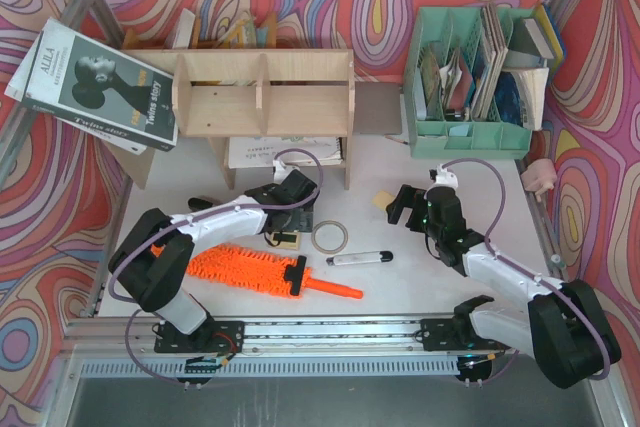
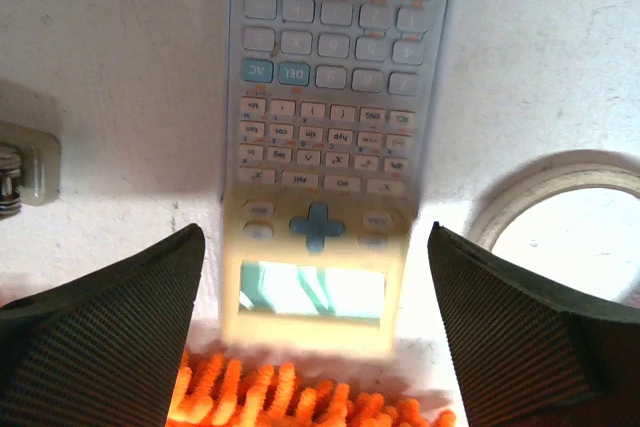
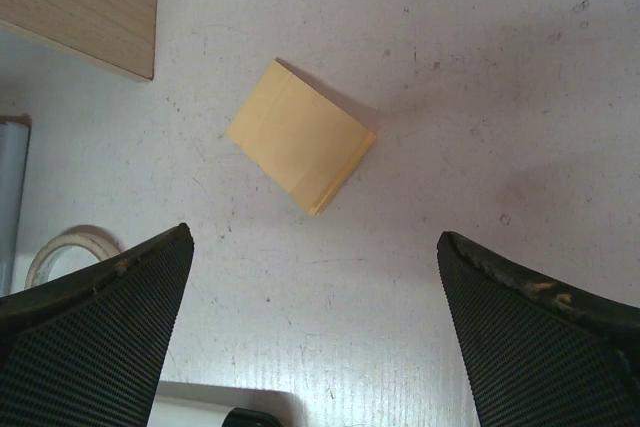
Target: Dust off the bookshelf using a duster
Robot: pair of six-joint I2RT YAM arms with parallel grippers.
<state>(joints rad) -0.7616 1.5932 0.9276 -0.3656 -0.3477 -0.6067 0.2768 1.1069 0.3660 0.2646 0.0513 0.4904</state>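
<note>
On the white tabletop point(image 1: 410, 292), boxed in by swirly multicolour walls point(image 1: 60, 207): well left of the left claw point(image 1: 290, 215), a black-and-white magazine point(image 1: 95, 82) leans tilted against the end of the bookshelf point(image 1: 265, 95). The bookshelf stands upright at the back, beyond the left claw, with papers point(image 1: 285, 150) lying under it. Left arm point(image 1: 225, 217) lies low, reaching forward and rightward from its base. The claw points down close over the table, fingers point(image 2: 100, 337) spread wide, pinching nothing. A calculator point(image 2: 325, 147) lies flat on the table below the gap. The duster point(image 1: 245, 269) lies flat just on the near side of that claw, not gripped, fluffy head to the left and handle pointing right. Its orange fringe shows at the bottom edge of the left wrist view. Tape ring point(image 1: 330, 237) is just right of the left claw, silver-black pen point(image 1: 360, 258) near it on the near-right. Yellow sticky pad point(image 3: 300, 137) sits on bare table ahead of the right claw point(image 1: 405, 205). That claw is also spread wide, empty, low over the table, arm folded with its elbow out to the right. Mint-green file organiser point(image 1: 470, 82) stands behind the right claw, stuffed with papers.
</note>
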